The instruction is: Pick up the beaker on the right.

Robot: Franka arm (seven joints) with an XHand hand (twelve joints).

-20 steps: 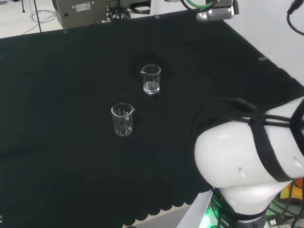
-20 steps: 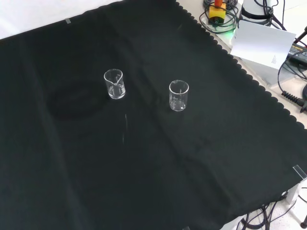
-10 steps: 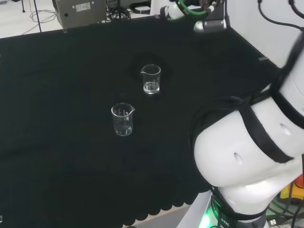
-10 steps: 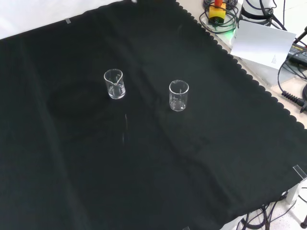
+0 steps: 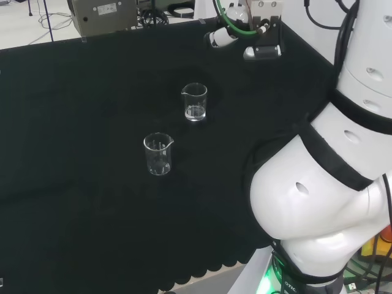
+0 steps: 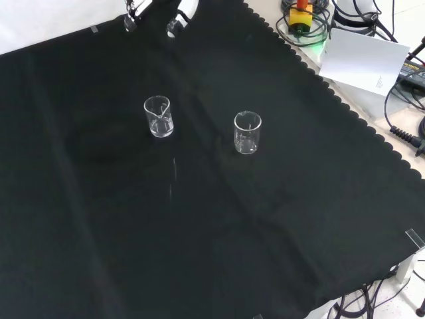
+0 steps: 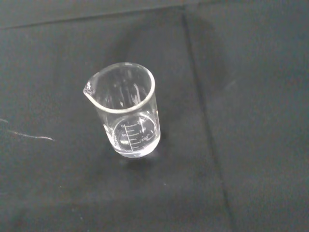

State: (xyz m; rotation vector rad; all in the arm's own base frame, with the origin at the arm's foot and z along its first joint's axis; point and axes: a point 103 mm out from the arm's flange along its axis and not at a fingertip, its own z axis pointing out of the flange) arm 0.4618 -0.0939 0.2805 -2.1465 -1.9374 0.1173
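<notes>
Two small clear glass beakers are seen standing upright and well apart on a black cloth (image 6: 279, 252) covering the bench.

In the head view, the nearer clear glass beaker with a pouring lip (image 5: 158, 154) is placed left of the farther clear glass beaker (image 5: 195, 101). That farther beaker, on the right in the head view, is judged to be the task's beaker; in the front view it is the left one (image 6: 159, 116), and it is probably the beaker shown close in the wrist view (image 7: 125, 111). It appears to hold only a little clear liquid, so it is judged light, rigid, smooth, slippery and breakable. A grasp round the middle of its wall, below the rim, would be suitable.

Farthest off, the black and white hand (image 5: 254, 38) is held above the cloth's far edge, apart from both beakers. Nothing is held. Its fingers (image 6: 178, 18) are spread.
</notes>
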